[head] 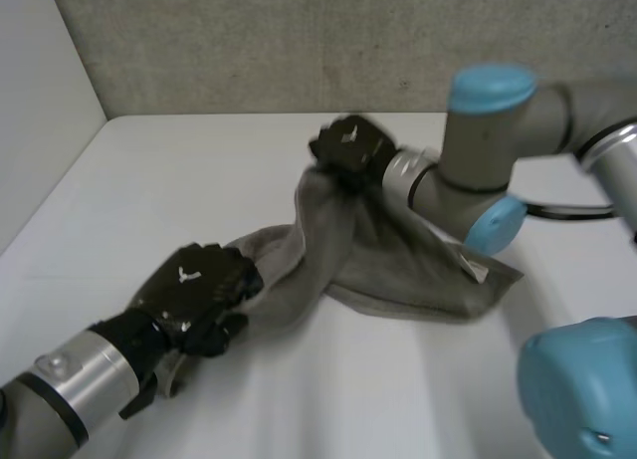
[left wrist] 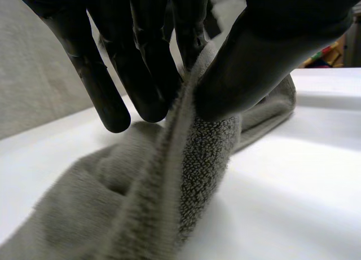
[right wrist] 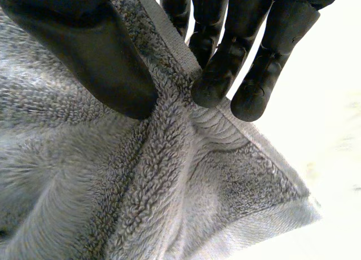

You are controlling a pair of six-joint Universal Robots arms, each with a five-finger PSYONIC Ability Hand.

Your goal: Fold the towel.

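Note:
A grey towel (head: 398, 265) lies bunched on the white table (head: 179, 170), stretched between my two hands. My left hand (head: 199, 290) holds its near left end. In the left wrist view the thumb (left wrist: 265, 51) and fingers (left wrist: 146, 74) pinch the towel's hemmed edge (left wrist: 169, 158) between them. My right hand (head: 350, 150) holds the far end, lifted a little above the table. In the right wrist view its thumb (right wrist: 96, 57) and fingers (right wrist: 225, 62) pinch a fold of the towel (right wrist: 113, 186) near the hem.
A grey wall (head: 299, 41) runs along the table's far edge, and a white panel (head: 40, 81) closes the left side. My right arm's wrist (head: 488, 130) hangs above the towel's right part. Bare table lies at the front and left.

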